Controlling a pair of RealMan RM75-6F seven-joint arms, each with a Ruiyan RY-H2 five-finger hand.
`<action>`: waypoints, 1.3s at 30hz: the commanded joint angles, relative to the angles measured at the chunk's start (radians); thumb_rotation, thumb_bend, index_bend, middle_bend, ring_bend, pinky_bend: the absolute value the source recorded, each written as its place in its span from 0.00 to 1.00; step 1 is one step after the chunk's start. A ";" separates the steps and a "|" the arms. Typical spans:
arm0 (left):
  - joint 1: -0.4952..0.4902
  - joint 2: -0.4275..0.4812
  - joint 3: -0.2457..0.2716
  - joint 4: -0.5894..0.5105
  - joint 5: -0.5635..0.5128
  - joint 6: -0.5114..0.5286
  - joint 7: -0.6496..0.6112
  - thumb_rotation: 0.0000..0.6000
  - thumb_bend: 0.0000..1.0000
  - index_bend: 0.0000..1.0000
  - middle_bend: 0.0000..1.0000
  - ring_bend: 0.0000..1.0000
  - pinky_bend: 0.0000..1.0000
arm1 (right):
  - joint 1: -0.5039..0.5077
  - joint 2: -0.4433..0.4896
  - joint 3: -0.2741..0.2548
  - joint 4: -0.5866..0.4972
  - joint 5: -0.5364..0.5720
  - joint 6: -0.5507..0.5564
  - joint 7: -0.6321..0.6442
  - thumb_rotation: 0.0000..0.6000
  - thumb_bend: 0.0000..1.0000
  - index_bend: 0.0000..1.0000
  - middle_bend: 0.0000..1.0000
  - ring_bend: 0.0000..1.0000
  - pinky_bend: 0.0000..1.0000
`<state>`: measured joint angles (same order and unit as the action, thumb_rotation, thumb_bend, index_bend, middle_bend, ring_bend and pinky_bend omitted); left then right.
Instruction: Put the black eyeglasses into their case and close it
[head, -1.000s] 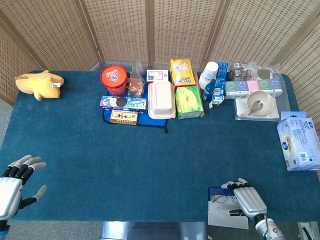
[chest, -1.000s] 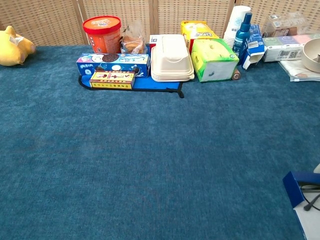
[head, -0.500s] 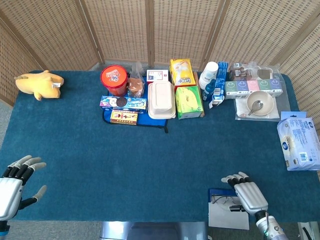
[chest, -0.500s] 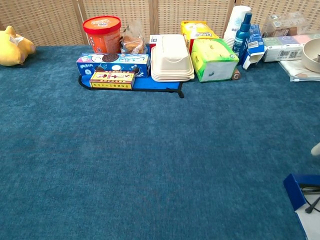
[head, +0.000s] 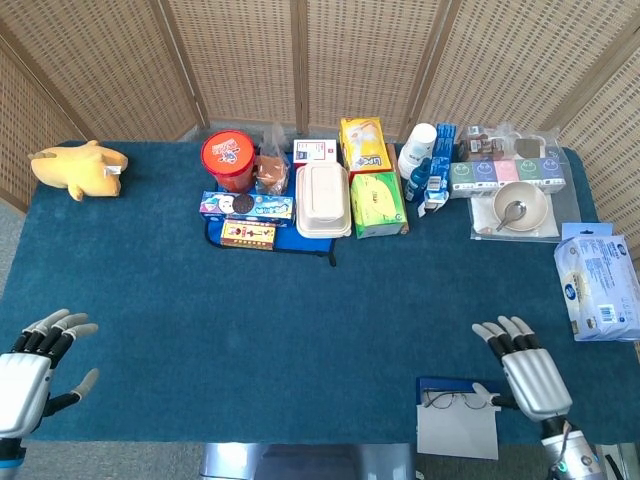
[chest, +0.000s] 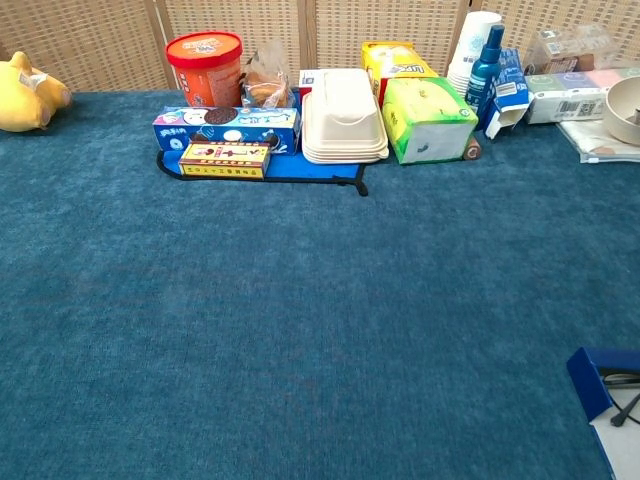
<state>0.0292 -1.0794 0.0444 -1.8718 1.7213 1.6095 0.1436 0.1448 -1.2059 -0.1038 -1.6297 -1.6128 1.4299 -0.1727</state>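
Black eyeglasses (head: 447, 400) lying in open case (head: 456, 430); right hand (head: 527, 372) beside, left hand (head: 30, 368) far off, both spread wide, holding nothing.

A blue-carpeted table (head: 300, 320) carries boxes (head: 247, 206), a plush toy (head: 78, 168), an eyeglass case (head: 457, 425).

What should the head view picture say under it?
The open right hand hovers beside black eyeglasses lying in their case.
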 joint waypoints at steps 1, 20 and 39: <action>0.000 -0.005 -0.005 0.008 0.001 0.008 -0.007 1.00 0.23 0.28 0.25 0.16 0.19 | -0.053 -0.057 -0.015 0.105 -0.054 0.070 0.083 0.82 0.24 0.14 0.18 0.09 0.14; -0.024 0.070 -0.050 -0.049 -0.002 0.036 -0.074 1.00 0.23 0.27 0.25 0.16 0.19 | -0.228 -0.271 -0.063 0.474 -0.126 0.284 0.254 0.85 0.24 0.03 0.12 0.07 0.14; -0.033 0.109 -0.052 -0.088 0.028 0.042 -0.071 1.00 0.23 0.26 0.25 0.16 0.19 | -0.338 -0.402 -0.072 0.762 -0.125 0.372 0.387 0.98 0.30 0.00 0.07 0.05 0.14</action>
<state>-0.0039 -0.9708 -0.0081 -1.9595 1.7490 1.6507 0.0725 -0.1736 -1.5804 -0.1748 -0.9081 -1.7411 1.7878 0.1901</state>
